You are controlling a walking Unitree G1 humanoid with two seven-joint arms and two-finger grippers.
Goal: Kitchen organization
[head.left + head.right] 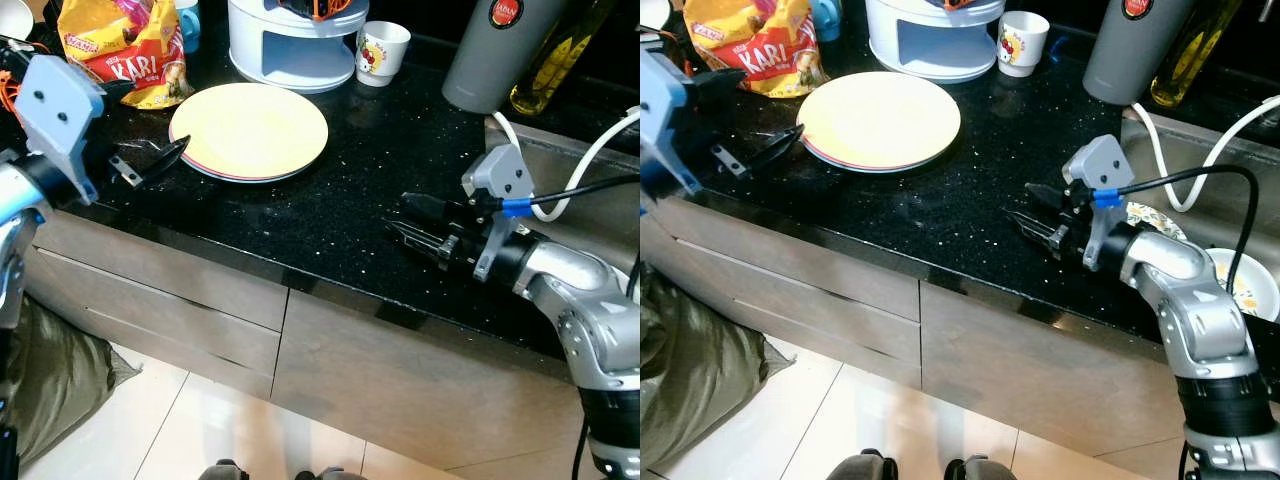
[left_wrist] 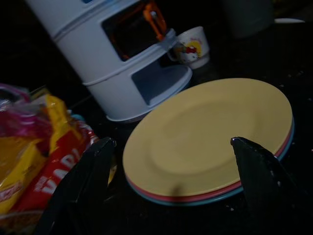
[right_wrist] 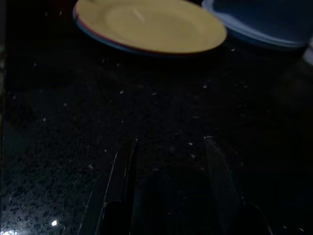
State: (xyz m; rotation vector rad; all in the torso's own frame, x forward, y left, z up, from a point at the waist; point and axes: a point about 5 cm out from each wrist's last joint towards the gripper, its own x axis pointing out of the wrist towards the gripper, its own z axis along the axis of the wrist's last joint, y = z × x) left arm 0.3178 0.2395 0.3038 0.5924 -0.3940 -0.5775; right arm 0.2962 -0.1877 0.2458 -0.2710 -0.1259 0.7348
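Observation:
A stack of plates [image 1: 250, 130], yellow on top with a red and a blue rim beneath, lies on the black speckled counter [image 1: 340, 220] at the back left. My left gripper [image 1: 152, 120] hovers at the stack's left edge, open; in the left wrist view its fingers [image 2: 93, 166] stand wide apart with the plates [image 2: 205, 127] ahead between them. My right gripper [image 1: 397, 212] rests low over the bare counter near the front edge, right of the plates, open with nothing between its fingers [image 3: 124, 166].
Behind the plates stand a white tiered container [image 1: 295, 45], a printed cup [image 1: 382, 50] and a yellow snack bag [image 1: 125, 45]. A grey flask [image 1: 495, 50] and an oil bottle [image 1: 555, 60] stand back right. The sink [image 1: 1240, 280] holds dishes. Drawers [image 1: 180, 300] lie below.

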